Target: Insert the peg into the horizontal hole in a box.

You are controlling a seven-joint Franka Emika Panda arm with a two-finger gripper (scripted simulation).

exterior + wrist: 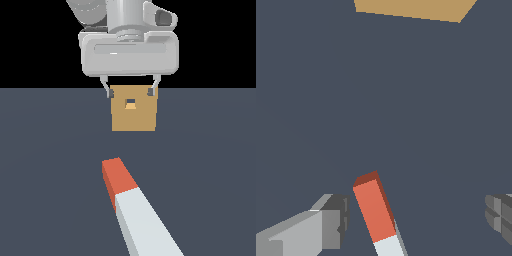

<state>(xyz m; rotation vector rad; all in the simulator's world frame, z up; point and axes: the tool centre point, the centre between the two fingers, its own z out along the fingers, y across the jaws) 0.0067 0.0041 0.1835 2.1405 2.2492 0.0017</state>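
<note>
Pincer (130, 90): spread wide, empty, poised for pickup. Peg (131, 205): 1, flat, seemingly below it. Box (134, 111): beyond.

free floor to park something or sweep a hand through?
Bare floor lies on both sides of the box and the peg, and in the strip between the box and the peg's orange end. It is crowded above the peg, where the open gripper hangs, fingers apart.
</note>
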